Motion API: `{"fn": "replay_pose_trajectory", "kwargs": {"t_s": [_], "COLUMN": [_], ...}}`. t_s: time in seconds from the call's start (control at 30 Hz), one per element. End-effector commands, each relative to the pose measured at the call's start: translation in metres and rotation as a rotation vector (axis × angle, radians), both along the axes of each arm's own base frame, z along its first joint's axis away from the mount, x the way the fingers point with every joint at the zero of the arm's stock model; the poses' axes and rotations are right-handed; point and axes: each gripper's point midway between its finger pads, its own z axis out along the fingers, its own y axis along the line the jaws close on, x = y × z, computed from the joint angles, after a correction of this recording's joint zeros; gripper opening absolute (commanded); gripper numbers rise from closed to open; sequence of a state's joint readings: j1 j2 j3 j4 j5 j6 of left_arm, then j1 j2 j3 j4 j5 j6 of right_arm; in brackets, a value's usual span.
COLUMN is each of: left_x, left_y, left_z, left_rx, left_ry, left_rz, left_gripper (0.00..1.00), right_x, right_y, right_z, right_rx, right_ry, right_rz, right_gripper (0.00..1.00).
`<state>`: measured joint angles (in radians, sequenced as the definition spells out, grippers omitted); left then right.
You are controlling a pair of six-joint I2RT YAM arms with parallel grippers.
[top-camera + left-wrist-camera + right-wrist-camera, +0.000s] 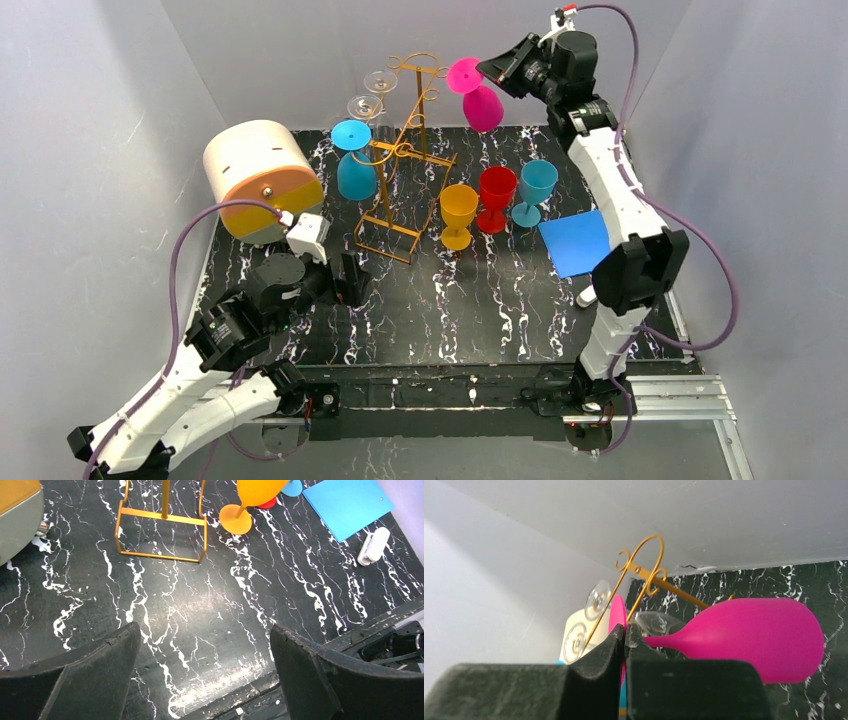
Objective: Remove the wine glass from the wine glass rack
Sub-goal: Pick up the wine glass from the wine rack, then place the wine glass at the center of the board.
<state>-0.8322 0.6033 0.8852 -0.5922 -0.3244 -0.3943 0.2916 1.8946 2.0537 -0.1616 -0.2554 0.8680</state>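
Closest in the right wrist view, the right fingers (596, 660) are closed on the thin edge of the foot of the magenta wine glass (749, 640), whose bowl juts out sideways past them, so the whole glass hangs from a pinch at its rim. It is held high at the back right of the tabletop (480, 310), just beside the top scroll of the wine glass rack (405, 160). Whether the foot is fully clear of the wire I cannot tell, since the wire runs right beside and behind it. That is the main hazard: a pull along the wrong line could catch the foot on the scroll and drag the light frame, shaking the two clear glasses (372, 92) and the cyan glass (352, 160) hanging on it, or even tipping it over. The second hazard is the grip itself: with the bowl's weight out to one side, the foot may well swivel or slide between the pads, and a drop would land near the yellow glass (458, 215), red glass (496, 198) and blue glass (535, 190) standing below. The left fingers (100, 665) are spread wide above bare tabletop near the rack's base, holding nothing, so nothing steadies the rack.
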Motion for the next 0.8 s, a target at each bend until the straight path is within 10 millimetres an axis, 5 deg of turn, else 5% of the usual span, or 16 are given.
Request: {"fn": "replay_pose_trajectory", "kwargs": {"t_s": [0.0,0.3,0.77], "left_x": [-0.002,0.002,0.001], "left_y": [-0.006,-0.023,-0.06], "left_z": [0.016,0.022,0.018], "left_rx": [-0.044,-0.124,-0.254], "left_ry": [0.003,0.001,0.053], "left_rz": [-0.018,-0.04,-0.126], "left_gripper": [0.98,0.98,0.93], "right_x": [-0.059,-0.168,-0.297], "right_y": [-0.008,-0.011,-0.015], "right_z": [0.064,0.073,-0.007], "right_rx": [-0.049,-0.148,-0.19], "right_ry": [-0.22,-0.396,-0.255], "right_rz": [0.084,0.316,0.592], "right_gripper": [0.01,0.01,0.01]}}
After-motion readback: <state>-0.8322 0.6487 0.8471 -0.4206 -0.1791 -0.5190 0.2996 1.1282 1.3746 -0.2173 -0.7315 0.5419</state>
